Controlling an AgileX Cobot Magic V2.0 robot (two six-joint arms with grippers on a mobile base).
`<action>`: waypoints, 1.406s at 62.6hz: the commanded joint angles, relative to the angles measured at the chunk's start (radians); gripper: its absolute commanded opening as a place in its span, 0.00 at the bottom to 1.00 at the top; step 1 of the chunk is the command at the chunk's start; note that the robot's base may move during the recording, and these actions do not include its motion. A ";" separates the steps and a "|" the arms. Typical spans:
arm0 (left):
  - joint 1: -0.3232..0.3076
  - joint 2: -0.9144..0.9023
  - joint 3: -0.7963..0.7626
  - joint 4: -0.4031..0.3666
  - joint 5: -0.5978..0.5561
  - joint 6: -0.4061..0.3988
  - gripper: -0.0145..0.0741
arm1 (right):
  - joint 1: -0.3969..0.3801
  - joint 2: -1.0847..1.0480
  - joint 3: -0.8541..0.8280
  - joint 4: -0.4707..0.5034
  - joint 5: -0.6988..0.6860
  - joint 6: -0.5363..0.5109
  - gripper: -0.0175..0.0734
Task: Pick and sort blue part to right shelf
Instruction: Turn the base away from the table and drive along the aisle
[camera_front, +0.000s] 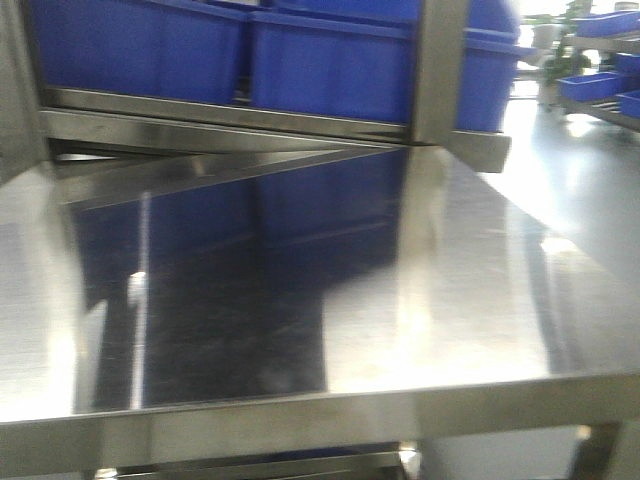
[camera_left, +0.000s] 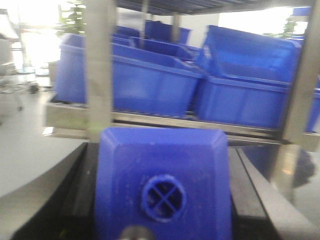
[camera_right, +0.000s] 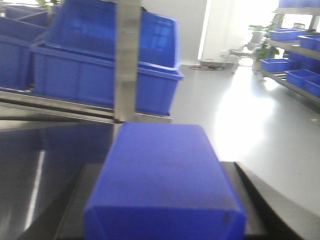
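left wrist view: blue part (camera_left: 162, 185) fills the bottom of frame, flat face toward the lens, a round hole with a cross rib low in its centre. left gripper (camera_left: 161, 150) is clamped on it, one dark finger (camera_left: 75, 195) pressed to each flank. beyond it, blue bins (camera_left: 150, 85) stand in a row on a steel shelf rail (camera_left: 150, 122), with a steel upright (camera_left: 99, 65) in front (all blurred).

right wrist view: second blue part (camera_right: 162, 175), a plain smooth block, sits tight between the dark fingers (camera_right: 255, 200) of the right gripper (camera_right: 162, 165), jaws closed against its sides. it hangs over the right edge of the worktop (camera_right: 45, 165), near the far right corner, where an upright (camera_right: 127, 60) stands. a stacked blue bin (camera_right: 100, 65) is behind the post.

front view: bare stainless worktop (camera_front: 450, 280), reflecting the bins (camera_front: 320, 60) along its far edge. neither arm shows here. a distant rack (camera_front: 600, 80) with small blue bins stands at far right.
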 joint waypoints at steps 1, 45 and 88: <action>0.001 0.012 -0.026 -0.005 -0.084 0.000 0.49 | -0.006 0.008 -0.028 -0.012 -0.092 -0.011 0.66; 0.001 0.012 -0.026 -0.005 -0.083 0.000 0.49 | -0.006 0.008 -0.028 -0.012 -0.092 -0.011 0.66; 0.001 0.012 -0.026 -0.005 -0.083 0.000 0.49 | -0.006 0.008 -0.028 -0.012 -0.092 -0.011 0.66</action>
